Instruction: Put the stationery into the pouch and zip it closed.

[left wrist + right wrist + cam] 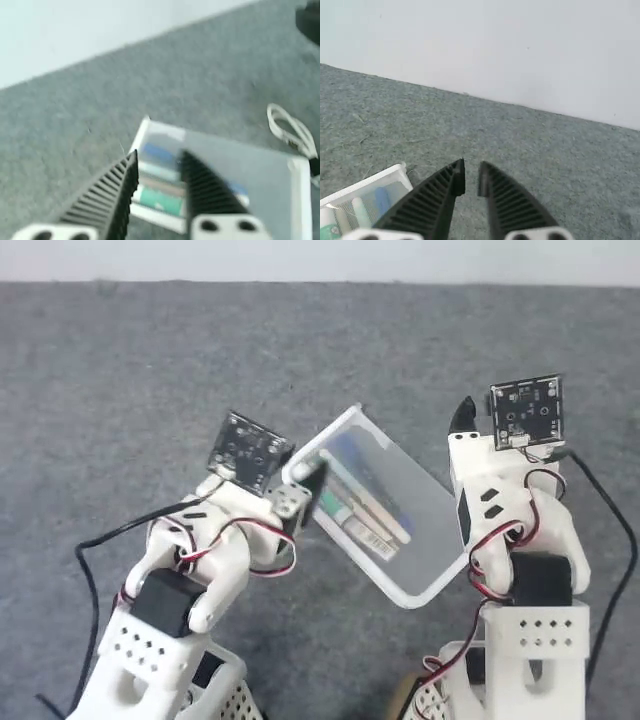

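Pouch and both claws, seen from above and from each wrist. The translucent pouch (pixel 432 545) lies flat and askew on the grey table (pixel 150 370) between my two arms. The stationery (pixel 365 510), pens in blue, green and pale tones, shows through its wall and looks to be already inside.

My left claw (pixel 157 162) is held moderately wide over the pouch's near end, one finger to either side of the pens. I cannot tell whether the fingers touch the plastic. My right claw (pixel 471 172) is raised just beside the pouch's far corner. Its gap is narrow and it grips nothing.

Judged step: drawing the left arm back from the pouch. A white loop (pixel 289 129) lies at the pouch's other end and may be the pull, though I cannot be sure of it.

- **Left claw:** I should draw back clear of the white rim (pixel 300 462) and the pens beneath, so the pouch stays flat.
- **Right claw:** I should stay raised beside the pouch, clear of the rim.
- **Risk:** a snagged finger would drag or fold the light pouch
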